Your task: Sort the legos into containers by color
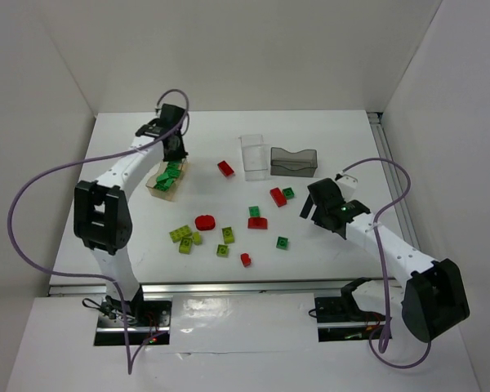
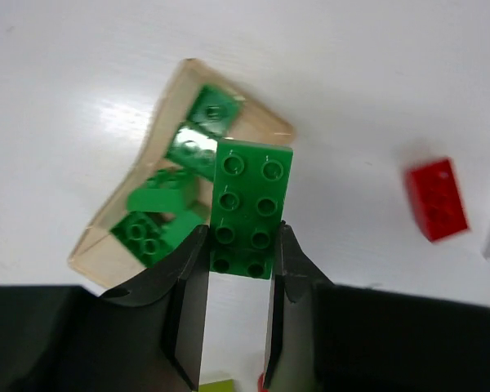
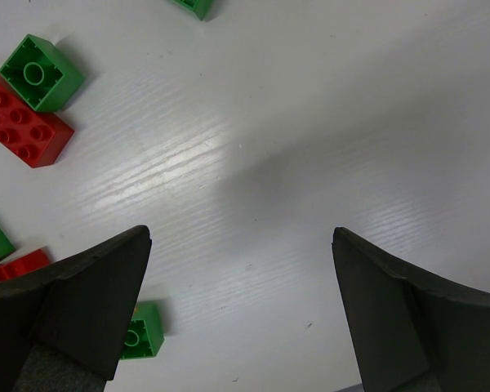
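My left gripper (image 1: 173, 153) is shut on a dark green two-by-four lego (image 2: 249, 204) and holds it over the tan container (image 1: 168, 183). That container (image 2: 158, 140) holds several dark green legos (image 2: 151, 224). My right gripper (image 1: 314, 209) is open and empty above bare table, right of the loose pile; its jaws stand wide apart in the right wrist view (image 3: 241, 269). Red (image 1: 278, 196), dark green (image 1: 282, 242) and lime legos (image 1: 180, 234) lie scattered mid-table. The clear container (image 1: 252, 155) and the smoky grey container (image 1: 294, 162) stand at the back.
A red lego (image 1: 225, 168) lies between the tan and clear containers, also in the left wrist view (image 2: 435, 198). Near my right gripper lie a green lego (image 3: 41, 72), a red one (image 3: 24, 126) and another green one (image 3: 143, 331). White walls enclose the table.
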Available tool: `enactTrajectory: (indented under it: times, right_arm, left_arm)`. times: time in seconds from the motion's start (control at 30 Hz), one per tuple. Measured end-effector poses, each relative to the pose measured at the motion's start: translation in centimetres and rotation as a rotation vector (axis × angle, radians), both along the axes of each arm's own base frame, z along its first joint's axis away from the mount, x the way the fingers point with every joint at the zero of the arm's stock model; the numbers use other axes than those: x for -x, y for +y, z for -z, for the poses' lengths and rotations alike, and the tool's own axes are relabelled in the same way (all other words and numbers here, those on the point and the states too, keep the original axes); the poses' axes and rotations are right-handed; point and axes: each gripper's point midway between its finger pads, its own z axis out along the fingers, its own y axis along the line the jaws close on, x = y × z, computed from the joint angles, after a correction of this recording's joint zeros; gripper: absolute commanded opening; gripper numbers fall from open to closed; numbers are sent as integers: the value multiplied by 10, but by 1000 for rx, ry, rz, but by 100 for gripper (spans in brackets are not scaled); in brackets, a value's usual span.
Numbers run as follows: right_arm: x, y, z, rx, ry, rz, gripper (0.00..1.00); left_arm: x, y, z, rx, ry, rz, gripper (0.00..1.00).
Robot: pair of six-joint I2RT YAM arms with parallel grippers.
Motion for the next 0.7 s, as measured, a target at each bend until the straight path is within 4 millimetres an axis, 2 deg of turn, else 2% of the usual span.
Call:
enactTrajectory:
  times: [0.07,0.13,0.17,0.2,0.23,0.27,0.3,0.37,0.47,0.53,0.63,0.67,0.7]
  right_arm:
    - [0,0,1,2,3,-5,100]
    - [0,1,1,4,4,-8,100]
    - [0,1,1,4,4,-8,100]
    - [0,1,0,4,3,-8,100]
    - [0,1,0,4,3,-8,100]
    - [0,1,0,4,3,-8,100]
    - [0,1,0,4,3,-9,100]
    - [-1,1,-1,5,1,-10,100]
    - [-2,1,-3,4,-3,-11,100]
    - [-2,1,-3,4,-3,-10,100]
    - [-2,1,-3,5,-4,-9,100]
    - [-2,1,-3,6,-3,-9,100]
    - [-2,1,-3,6,-4,-8,100]
  left_arm:
    - [2,31,11,10,38,-81,19]
    - [2,50,21,9,69,-128,21]
    - [1,55,28,9,88,-144,25]
    - [-3,59,34,9,105,-157,45]
    - [-7,59,41,10,119,-157,59]
    - [-11,58,47,12,131,-153,65]
    - [-13,56,54,18,145,-152,75]
    - [-14,52,64,24,170,-145,85]
    - [-11,46,66,28,186,-131,83]
    - [-10,37,60,29,173,-113,75]
    - [4,7,42,35,138,-36,76]
    - [12,-10,34,43,119,16,84]
    - [21,-32,26,52,101,86,86]
